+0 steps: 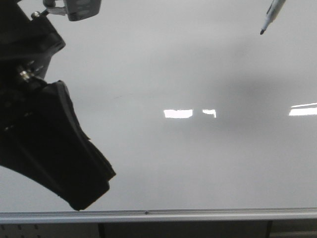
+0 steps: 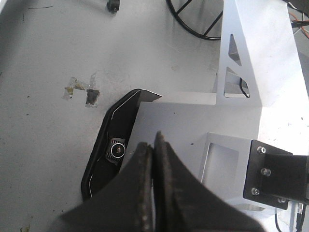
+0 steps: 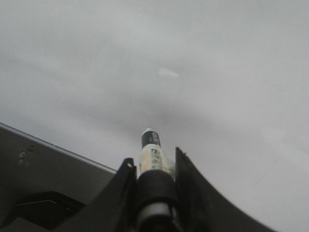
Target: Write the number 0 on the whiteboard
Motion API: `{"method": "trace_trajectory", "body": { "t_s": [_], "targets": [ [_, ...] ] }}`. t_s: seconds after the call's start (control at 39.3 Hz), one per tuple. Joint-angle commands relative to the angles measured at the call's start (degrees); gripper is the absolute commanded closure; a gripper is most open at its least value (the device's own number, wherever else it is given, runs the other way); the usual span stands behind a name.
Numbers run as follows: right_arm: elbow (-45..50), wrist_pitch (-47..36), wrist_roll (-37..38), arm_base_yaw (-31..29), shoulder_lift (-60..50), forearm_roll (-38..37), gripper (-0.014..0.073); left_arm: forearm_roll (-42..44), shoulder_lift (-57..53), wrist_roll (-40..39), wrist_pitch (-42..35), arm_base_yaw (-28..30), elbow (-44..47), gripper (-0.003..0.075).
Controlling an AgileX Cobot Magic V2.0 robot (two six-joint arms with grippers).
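Observation:
The whiteboard (image 1: 188,158) fills the front view, glossy pale grey with bright light reflections and a silver bottom rail (image 1: 198,215). No number 0 shows on it. A marker (image 1: 271,15) with a dark tip hangs in at the top right, tip pointing down-left, off the board surface as far as I can tell. In the right wrist view my right gripper (image 3: 153,166) is shut on the marker (image 3: 151,152), which points at the whiteboard (image 3: 217,72). My left gripper (image 2: 154,145) is shut and empty; it shows as a dark mass in the front view (image 1: 74,188) at the lower left.
In the left wrist view a white metal robot frame (image 2: 241,63) and a black bracket (image 2: 275,174) lie below the left gripper, with a grey floor (image 2: 48,58), tape scraps (image 2: 82,93) and black cables (image 2: 203,24). A grey device (image 1: 81,9) sits at the front view's top left.

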Motion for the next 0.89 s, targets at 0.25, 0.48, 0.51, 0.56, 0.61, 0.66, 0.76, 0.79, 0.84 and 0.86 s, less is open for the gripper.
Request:
{"method": "trace_trajectory", "body": {
  "t_s": [0.25,0.48,0.51,0.56,0.61,0.66,0.76,0.79,0.84,0.86],
  "targets": [
    [-23.5,6.5,0.3,-0.1,13.4,-1.0,0.0652,-2.8,-1.7,-0.3,0.2,-0.2,-1.8,0.0740],
    [-27.2,7.5,0.3,-0.1,17.4,-1.0,0.0652,-2.8,-1.7,-0.3,0.2,-0.2,-1.8,0.0740],
    [-27.2,7.4,0.3,-0.1,17.6,-1.0,0.0652,-2.8,-1.7,-0.3,0.2,-0.2,-1.8,0.0740],
    [-27.2,7.2,0.3,-0.1,17.6,-1.0,0.0652,-2.8,-1.7,-0.3,0.2,-0.2,-1.8,0.0740],
    [-27.2,6.8,0.3,-0.1,17.6,-1.0,0.0652,-2.8,-1.7,-0.3,0.2,-0.2,-1.8,0.0740],
    [-27.2,6.3,0.3,-0.1,17.6,-1.0,0.0652,-2.8,-1.7,-0.3,0.1,-0.2,-1.8,0.0740],
    [-27.2,5.3,0.3,-0.1,17.6,-1.0,0.0652,-2.8,-1.7,-0.3,-0.4,-0.2,-1.8,0.0740],
    [-27.2,5.1,0.3,-0.1,17.6,-1.0,0.0652,-2.8,-1.7,-0.3,-0.6,-0.2,-1.8,0.0740],
    [-27.2,4.7,0.3,-0.1,17.6,-1.0,0.0652,-2.8,-1.7,-0.3,-0.8,-0.2,-1.8,0.0740],
    [-27.2,4.6,0.3,-0.1,17.6,-1.0,0.0652,-2.8,-1.7,-0.3,-0.8,-0.2,-1.8,0.0740]
  ]
}}
